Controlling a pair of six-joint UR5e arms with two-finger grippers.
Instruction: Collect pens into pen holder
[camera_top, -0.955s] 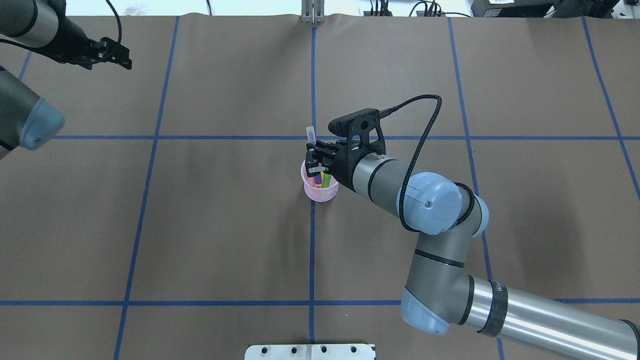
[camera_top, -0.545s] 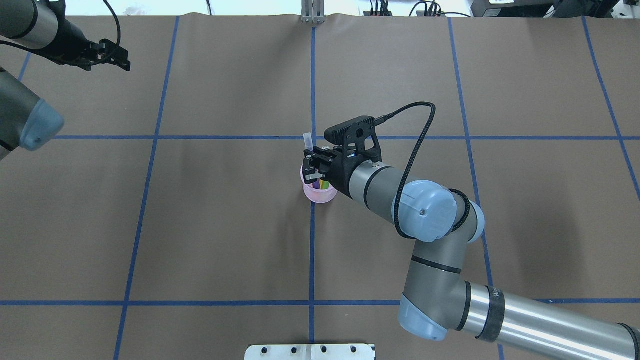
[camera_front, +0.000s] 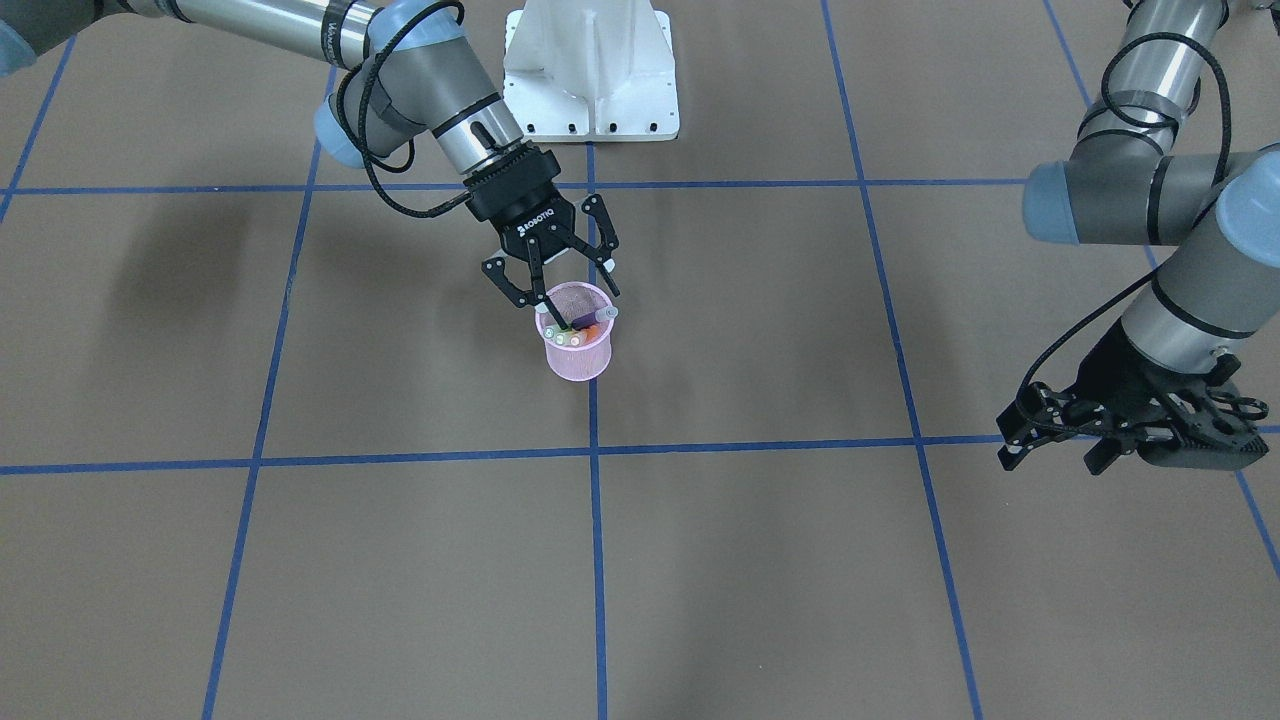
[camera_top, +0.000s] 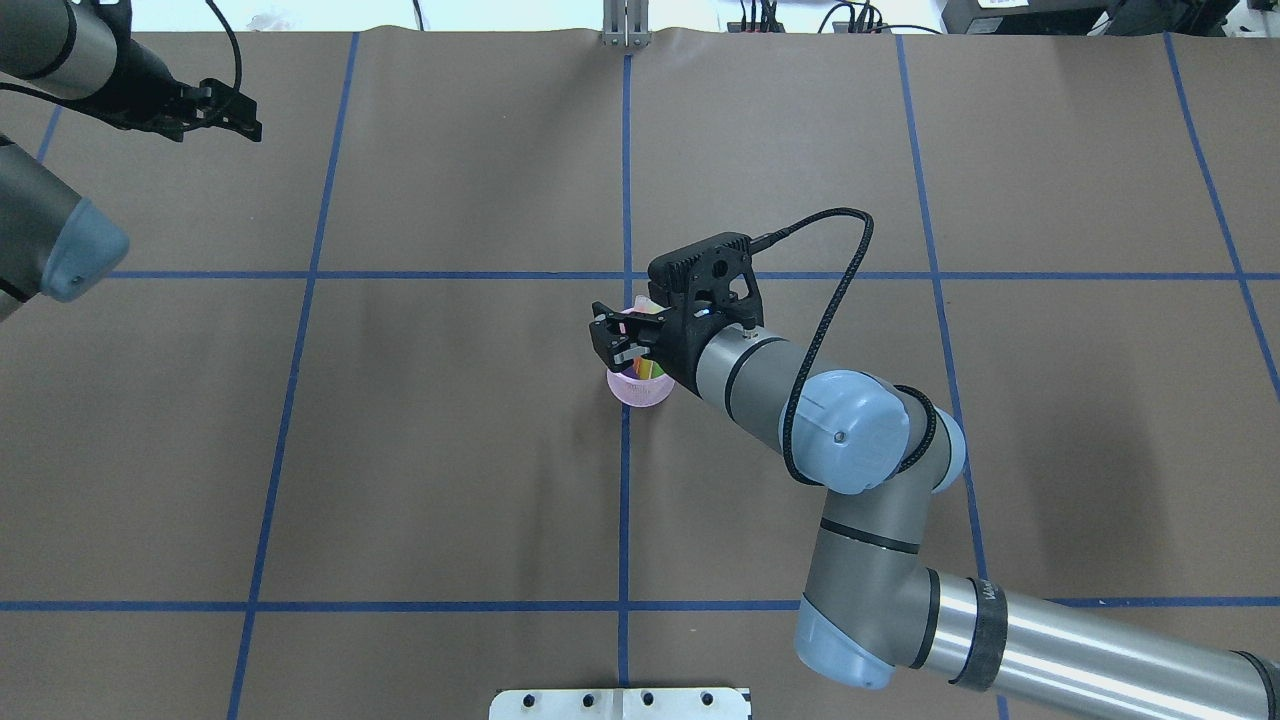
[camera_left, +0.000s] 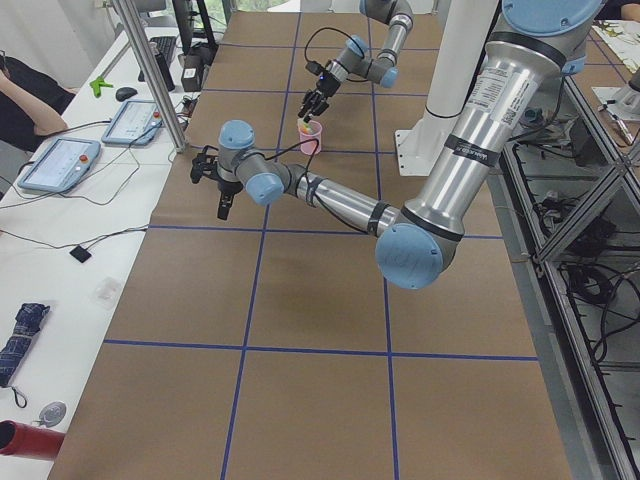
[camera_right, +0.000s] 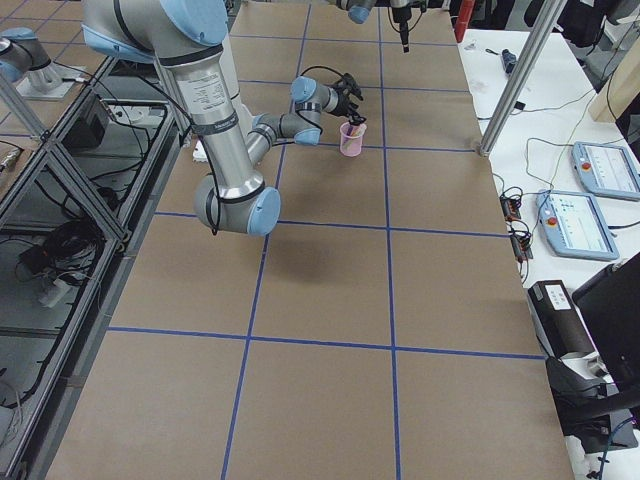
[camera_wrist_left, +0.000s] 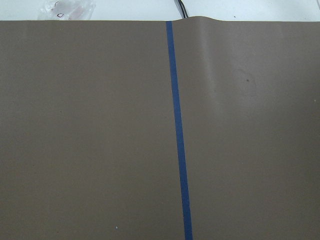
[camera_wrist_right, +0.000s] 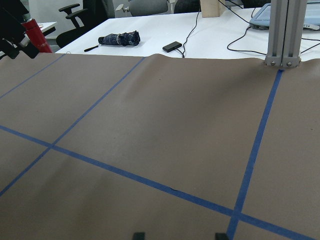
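Jaws of right gripper (camera_front: 562, 292) spread, empty, directly over holder (camera_front: 578, 358), centre-frame. All four pens (camera_front: 572, 338) look to be inside; purple (camera_front: 598, 315) leans across the rim. Risk: a finger snags that cap on lift-off and tips the light cup. Holder is pink wire mesh, round, tapered. Pens slim, smooth, whitish caps. Left gripper (camera_front: 1048, 455) hangs lower right, jaws apart.

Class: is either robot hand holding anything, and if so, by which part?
Nothing is held. The right hand is open over the pen holder, where the pens rest; the left hand is open and empty.
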